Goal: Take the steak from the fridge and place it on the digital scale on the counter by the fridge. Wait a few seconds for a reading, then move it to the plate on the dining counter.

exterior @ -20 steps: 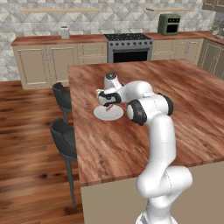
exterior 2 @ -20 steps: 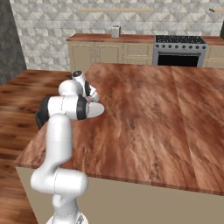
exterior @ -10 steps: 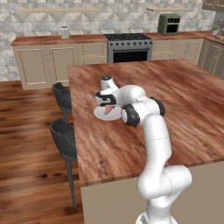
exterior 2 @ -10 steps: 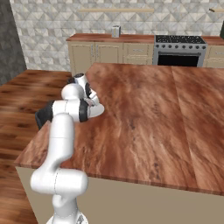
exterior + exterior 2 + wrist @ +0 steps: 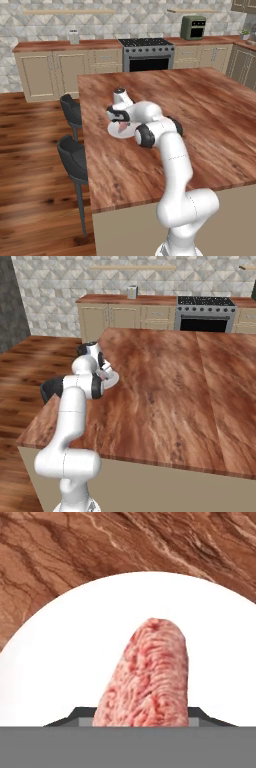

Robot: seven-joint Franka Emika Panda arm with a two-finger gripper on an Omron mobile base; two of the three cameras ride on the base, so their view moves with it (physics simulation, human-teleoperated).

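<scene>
A: One steak (image 5: 147, 672) is seen in the hand view, pinkish-red with paler streaks, rising from between the two dark finger tips (image 5: 80, 714) at the bottom edge.

B: Are the jaws pinching it?

A: Yes. The steak is held between them, with a dark tip on either side of its lower end. The jaws are parted just by the meat's width.

B: Where is it held?

A: Over the plate (image 5: 70, 662), whose pale round face lies behind the meat. Whether the steak touches the plate cannot be told. Reddish-brown wood grain is seen beyond the plate's rim.

B: And in the base views?

A: In the left base view the gripper (image 5: 120, 126) is lowered over the plate (image 5: 112, 131), which lies near the left edge of the dining counter (image 5: 200, 115). A bit of red is seen under the hand. Two dark stools (image 5: 72, 159) are stood at the counter's left side. In the right base view the plate (image 5: 112, 377) is partly hidden by the arm.
</scene>
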